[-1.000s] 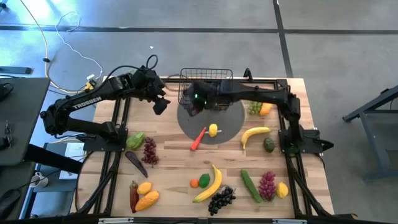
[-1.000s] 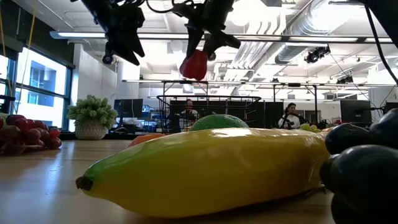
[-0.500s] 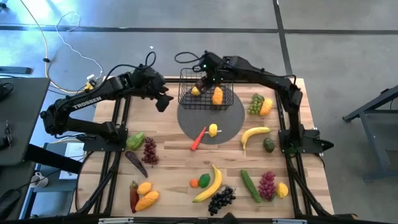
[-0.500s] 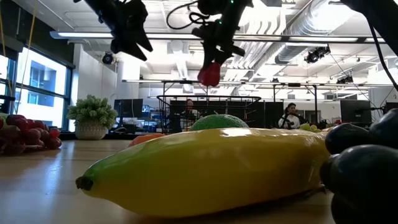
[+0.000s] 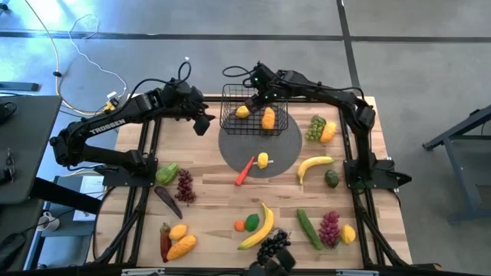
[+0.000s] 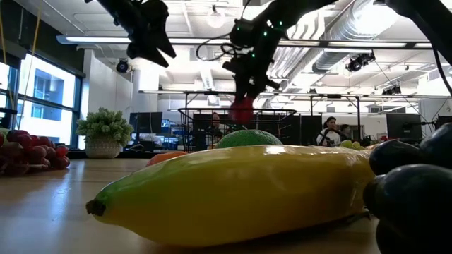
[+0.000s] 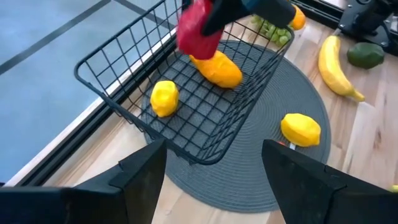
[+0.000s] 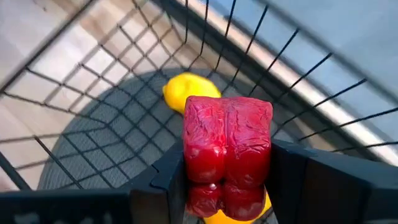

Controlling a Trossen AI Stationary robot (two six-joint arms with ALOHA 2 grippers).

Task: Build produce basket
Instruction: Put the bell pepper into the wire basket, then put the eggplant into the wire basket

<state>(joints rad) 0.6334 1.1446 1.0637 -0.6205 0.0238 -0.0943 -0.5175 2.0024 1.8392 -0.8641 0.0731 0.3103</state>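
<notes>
We find the small black wire-mesh basket at the middle of the desk's far edge, sitting on the far part of a round grey woven mat. Inside it lie a yellow lemon and an orange oblong fruit. Our right gripper hangs just above the basket's open top, its jaws closed on a red toy pepper that we have not yet let go. Our left gripper waits beside the basket toward the desk's left edge, jaws spread and holding nothing.

We judge the job barely begun: two pieces in, a third arriving. Still on the desk are a carrot and another lemon on the mat, plus bananas, grapes and more toward the near edge.
</notes>
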